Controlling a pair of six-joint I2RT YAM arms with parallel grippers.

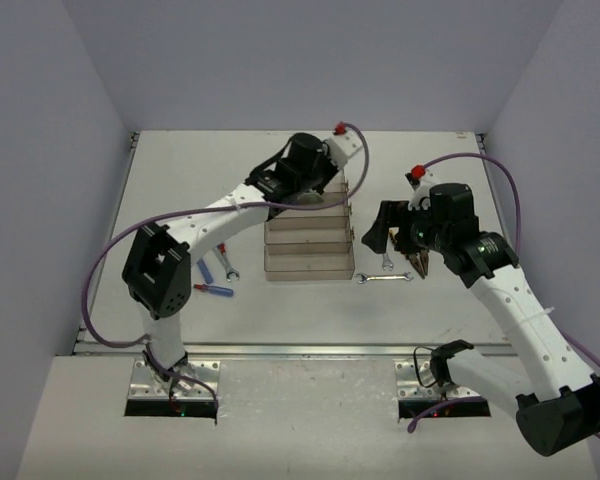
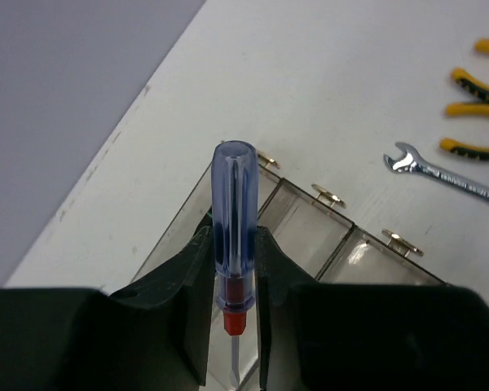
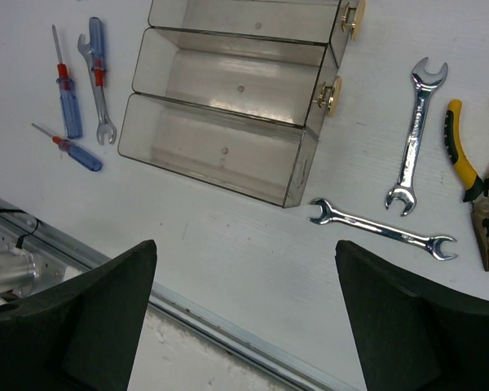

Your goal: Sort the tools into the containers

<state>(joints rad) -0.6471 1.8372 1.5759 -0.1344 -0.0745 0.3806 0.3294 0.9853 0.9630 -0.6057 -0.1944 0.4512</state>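
On the white table [image 1: 180, 180], nearest the arms, three loose screwdrivers [image 3: 72, 149] with blue handles and red collars lie at 9 o'clock of the near tray [image 3: 212, 155]. A small wrench [image 3: 98, 90] lies among them, with one screwdriver lying on it. At 3 o'clock of that tray are two larger wrenches [image 3: 383, 230], apart from each other, one crosswise and one pointing toward 12 o'clock. Just beyond them, still at 3 o'clock, lie the yellow-and-black pliers [image 3: 477, 187]. The right claw [image 3: 244, 252] hangs above this spot with its jaws spread wide and nothing between them.

The four trays [image 1: 310, 240] run joined from 6 to 12 o'clock, with brass-coloured clasps [image 3: 330, 94] on their 3 o'clock ends. The two nearest show bare floors, and so does the third as far as it is in view. From above, the farthest is mostly covered by the left arm [image 1: 220, 215], and its inside cannot be made out.

Over that far end the left claw [image 2: 232, 236] is clamped tight on a screwdriver [image 2: 234, 187]. It pinches the clear blue handle low down, near the red collar, with the handle up and the shaft pointing down toward the end tray. Whether the tip touches the tray cannot be told.
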